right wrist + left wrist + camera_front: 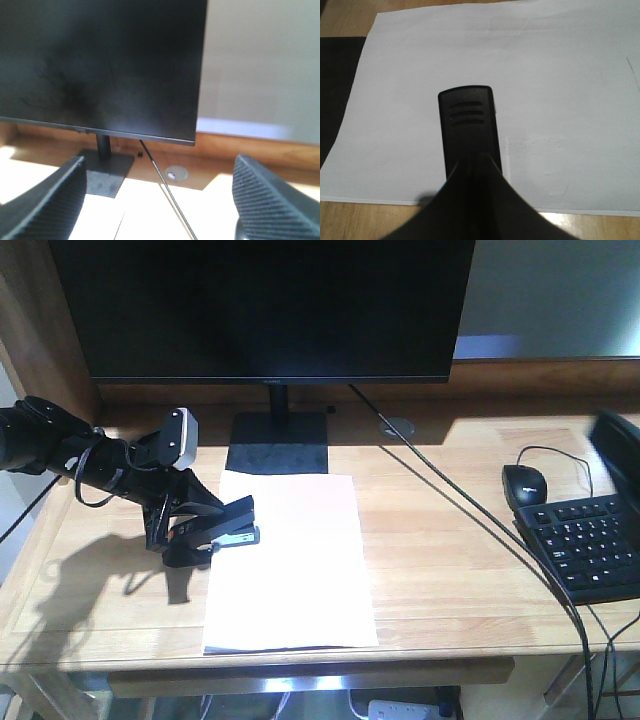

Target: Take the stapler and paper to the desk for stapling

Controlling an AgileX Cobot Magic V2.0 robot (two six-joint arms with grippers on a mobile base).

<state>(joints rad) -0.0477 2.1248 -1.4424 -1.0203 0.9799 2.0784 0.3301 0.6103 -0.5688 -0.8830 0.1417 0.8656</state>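
paper (290, 560) on desk (450, 570), before monitor (270, 300) | stapler (232, 528) on paper's left edge | mouse (525, 485) behind keyboard (590, 545), both well right of paper

A large black flat-screen monitor (265, 305) fills the 12 o'clock part of the front view, its screen dark. It stands on a flat square black base (280, 437). At the base's 3 o'clock sits a round grey cable grommet (399, 426). A thin black cable (450, 490) runs from behind the screen toward 5 o'clock. A black corded computer mouse (525, 485) lies at 3 o'clock. A black keyboard (592, 545) lies at the mouse's 5 o'clock, cut by the frame edge. A white power strip (400, 708) shows at 6 o'clock.
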